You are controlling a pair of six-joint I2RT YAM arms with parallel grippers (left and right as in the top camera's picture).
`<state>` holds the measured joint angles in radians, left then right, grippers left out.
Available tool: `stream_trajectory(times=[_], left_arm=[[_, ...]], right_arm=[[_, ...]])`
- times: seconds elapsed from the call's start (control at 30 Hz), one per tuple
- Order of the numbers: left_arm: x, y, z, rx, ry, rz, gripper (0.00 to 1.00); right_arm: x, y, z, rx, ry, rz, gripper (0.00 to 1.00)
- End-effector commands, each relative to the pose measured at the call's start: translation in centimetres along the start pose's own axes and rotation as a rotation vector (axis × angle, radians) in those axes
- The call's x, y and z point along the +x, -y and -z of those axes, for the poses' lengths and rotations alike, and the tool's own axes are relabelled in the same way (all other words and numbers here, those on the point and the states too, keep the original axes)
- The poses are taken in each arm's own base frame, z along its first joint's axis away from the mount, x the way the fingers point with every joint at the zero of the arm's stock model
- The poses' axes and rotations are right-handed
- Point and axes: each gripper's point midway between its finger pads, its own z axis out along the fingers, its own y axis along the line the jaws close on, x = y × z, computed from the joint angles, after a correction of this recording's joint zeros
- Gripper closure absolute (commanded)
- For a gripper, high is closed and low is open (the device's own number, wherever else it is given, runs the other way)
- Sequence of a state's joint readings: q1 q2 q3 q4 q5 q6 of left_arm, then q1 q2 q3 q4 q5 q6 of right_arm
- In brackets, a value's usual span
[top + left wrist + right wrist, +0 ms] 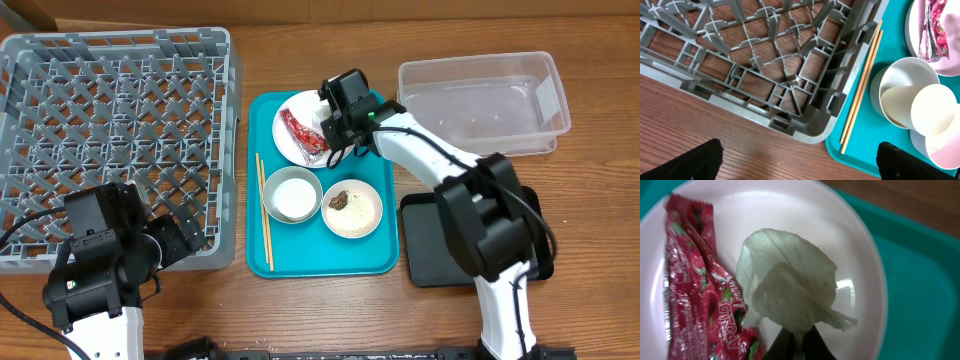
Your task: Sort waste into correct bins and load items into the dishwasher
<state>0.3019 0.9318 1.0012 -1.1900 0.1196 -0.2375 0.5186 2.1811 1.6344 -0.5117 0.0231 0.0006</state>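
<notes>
Right fingers [796,339] pinching crumpled white tissue [785,285]; red crinkled snack wrapper [303,132] lying diagonally across white round plate [287,146]; left fingers [799,150] gaping wide, holding nothing.

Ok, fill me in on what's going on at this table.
The right gripper is pinching the crumpled tissue on the white plate, beside the red wrapper. The left gripper hangs open by a corner of the grey rack, holding nothing. A bowl, a dish of rice and the chopsticks lie on the teal tray. Nothing is in the rack yet.
</notes>
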Motion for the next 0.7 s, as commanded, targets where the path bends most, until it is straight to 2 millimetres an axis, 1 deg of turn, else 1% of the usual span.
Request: stream_trajectory(times=[0.0,0.07,0.13,0.17,0.23,0.27,0.37,0.4,0.47,0.5,0.53,0.57,0.63,0.67], left_arm=[[-0.5,0.2,0.6,0.006,0.021,0.012,0.0],[-0.5,0.1,0.6,0.006,0.021,0.012,0.0],[-0.5,0.2,0.6,0.006,0.021,0.012,0.0],[-0.5,0.2,0.6,0.006,0.021,0.012,0.0],[-0.5,0.2,0.6,0.007,0.021,0.012,0.0],[-0.5,0.2,0.6,0.007,0.021,0.012,0.0],[-0.5,0.2,0.6,0.007,0.021,0.012,0.0],[-0.5,0.2,0.6,0.007,0.022,0.012,0.0],[-0.5,0.2,0.6,0.007,0.021,0.012,0.0],[-0.6,0.2,0.6,0.007,0.022,0.012,0.0],[-0.5,0.2,0.6,0.007,0.022,0.012,0.0],[-0.6,0.2,0.6,0.007,0.022,0.012,0.0],[-0.5,0.2,0.6,0.007,0.021,0.012,0.0],[-0.6,0.2,0.6,0.007,0.022,0.012,0.0]], right_arm=[[-6.3,2.3,9.3,0.097,0.206,-0.029,0.96],[-7.1,4.1,11.7,0.141,0.242,-0.066,0.96],[-7.2,6.8,13.7,0.192,0.258,-0.144,0.96],[-6.8,8.0,14.1,0.206,0.246,-0.172,0.93],[-5.5,10.1,14.1,0.229,0.206,-0.25,0.92],[-4.4,11.4,13.9,0.245,0.172,-0.295,0.92],[-1.6,14.3,13.5,0.283,0.088,-0.391,0.92],[-0.6,15.5,13.5,0.3,0.056,-0.413,0.9],[0.0,16.1,13.4,0.292,0.035,-0.429,0.75],[0.1,16.0,13.4,0.263,0.032,-0.438,0.58],[0.0,16.0,13.3,0.25,0.033,-0.442,0.43],[0.0,16.0,13.3,0.24,0.035,-0.445,0.35],[-0.4,15.7,13.5,0.22,0.046,-0.443,0.3],[-0.9,15.3,13.7,0.191,0.054,-0.433,0.29]])
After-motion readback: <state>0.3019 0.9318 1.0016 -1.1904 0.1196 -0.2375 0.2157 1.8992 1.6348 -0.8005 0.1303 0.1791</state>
